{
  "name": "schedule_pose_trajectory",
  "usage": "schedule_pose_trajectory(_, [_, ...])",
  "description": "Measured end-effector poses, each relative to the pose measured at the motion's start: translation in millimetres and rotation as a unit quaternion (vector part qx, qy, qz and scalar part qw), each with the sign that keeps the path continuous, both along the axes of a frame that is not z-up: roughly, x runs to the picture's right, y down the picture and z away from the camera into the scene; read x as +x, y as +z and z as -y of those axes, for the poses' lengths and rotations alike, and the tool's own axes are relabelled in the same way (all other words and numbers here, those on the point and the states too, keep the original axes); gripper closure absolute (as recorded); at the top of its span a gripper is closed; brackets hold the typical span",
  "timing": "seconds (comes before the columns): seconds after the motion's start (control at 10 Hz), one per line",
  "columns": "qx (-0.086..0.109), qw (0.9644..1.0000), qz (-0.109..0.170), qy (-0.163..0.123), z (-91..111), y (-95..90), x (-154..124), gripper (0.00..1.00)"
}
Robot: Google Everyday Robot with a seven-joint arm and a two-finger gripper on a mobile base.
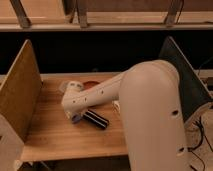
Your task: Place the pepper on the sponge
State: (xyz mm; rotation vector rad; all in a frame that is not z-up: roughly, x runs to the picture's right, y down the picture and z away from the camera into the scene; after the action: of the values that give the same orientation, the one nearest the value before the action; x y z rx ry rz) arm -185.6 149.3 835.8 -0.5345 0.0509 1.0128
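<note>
The white smooth-shelled arm (100, 95) reaches leftward across the pale wooden table (55, 142). The gripper (73, 112) hangs at the arm's left end, directly above the flat blue-grey sponge (76, 119), of which only a corner shows. This position would suit a grasp of the pad, a release onto it or a withdrawal from it. The gripper's opening and load cannot be told. The pepper is not visible. A black oblong bar (96, 120) lies just beside the sponge. No writing is legible.
</note>
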Motion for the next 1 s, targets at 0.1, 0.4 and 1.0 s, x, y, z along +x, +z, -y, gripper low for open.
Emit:
schedule_pose_trajectory(0.1, [-0.005,1.0000,-0.002,-0.007,-4.2,2.7,2.7,0.69])
schedule_pose_trajectory(0.4, [-0.016,0.9995,-0.023,-0.017,-9.6,5.6,12.6,0.42])
schedule_pose_trajectory(1.0, [-0.022,0.9984,-0.050,-0.010,-6.5,7.8,20.8,0.37])
